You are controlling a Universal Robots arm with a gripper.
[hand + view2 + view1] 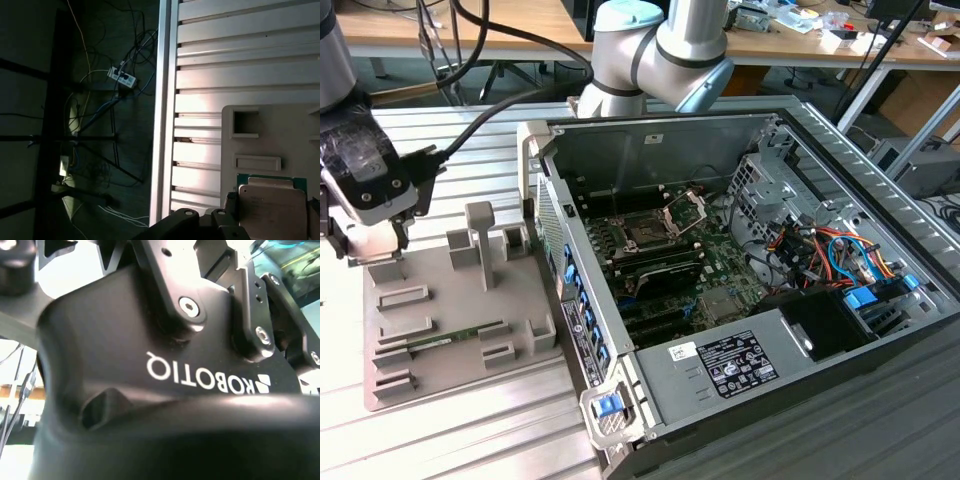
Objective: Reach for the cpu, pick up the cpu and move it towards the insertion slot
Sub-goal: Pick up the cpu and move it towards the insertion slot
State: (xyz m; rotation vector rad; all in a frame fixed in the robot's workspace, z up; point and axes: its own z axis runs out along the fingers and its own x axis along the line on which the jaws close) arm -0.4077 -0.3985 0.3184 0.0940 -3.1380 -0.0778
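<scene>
The cpu [272,209], a flat square chip with a pale silvery top and a thin green rim, is held over the grey holder tray [295,125] in the first wrist view. A black part of my gripper [200,224] shows right beside it. In the exterior view my gripper [368,245] hangs low over the far left corner of the grey holder tray [450,300], and the cpu is visible between its fingers. The insertion slot [645,233] is a dark square socket on the motherboard inside the open computer case, with its silver frame [685,210] flipped up.
A long green memory stick [450,341] lies in the tray's near part, and grey posts [480,240] stand up from it. The computer case's wall [555,230] rises between tray and motherboard. Cables [820,245] and a power supply [735,360] fill the case's right side. A thick black cable [490,110] trails from the arm.
</scene>
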